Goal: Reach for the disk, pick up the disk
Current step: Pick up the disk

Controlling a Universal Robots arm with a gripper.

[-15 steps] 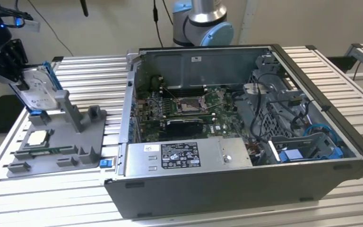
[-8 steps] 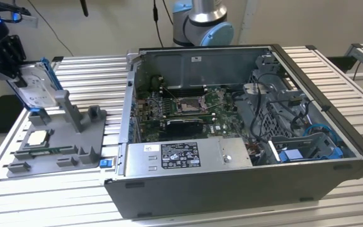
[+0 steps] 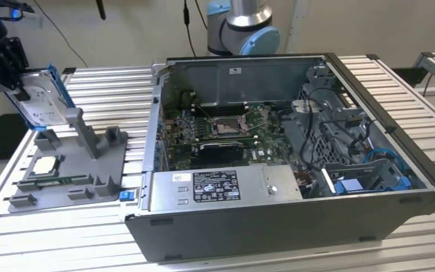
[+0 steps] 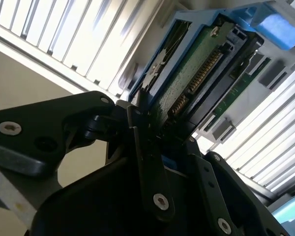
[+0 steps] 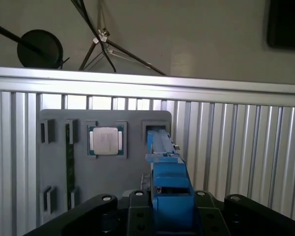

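The disk (image 3: 42, 105), silver with a white label and a blue bracket, stands on edge and tilted at the exterior view's far left. Its lower end is at the upright slot of the grey holder plate (image 3: 66, 175). My gripper (image 3: 21, 85) is shut on the disk's upper part. In the second wrist view the disk's green circuit-board side (image 4: 187, 83) runs out from between the black fingers (image 4: 147, 152). The first wrist view looks along the blue bracket edge (image 5: 163, 147), clamped in the gripper (image 5: 172, 196). Whether the disk is lifted out of the slot I cannot tell.
A small square processor chip (image 3: 45, 165) (image 5: 106, 140) lies on the holder plate. An open computer case (image 3: 399, 170) with a motherboard and a grey power-supply box (image 3: 225, 187) takes up the middle and right. Everything rests on a slatted aluminium table (image 3: 104, 85).
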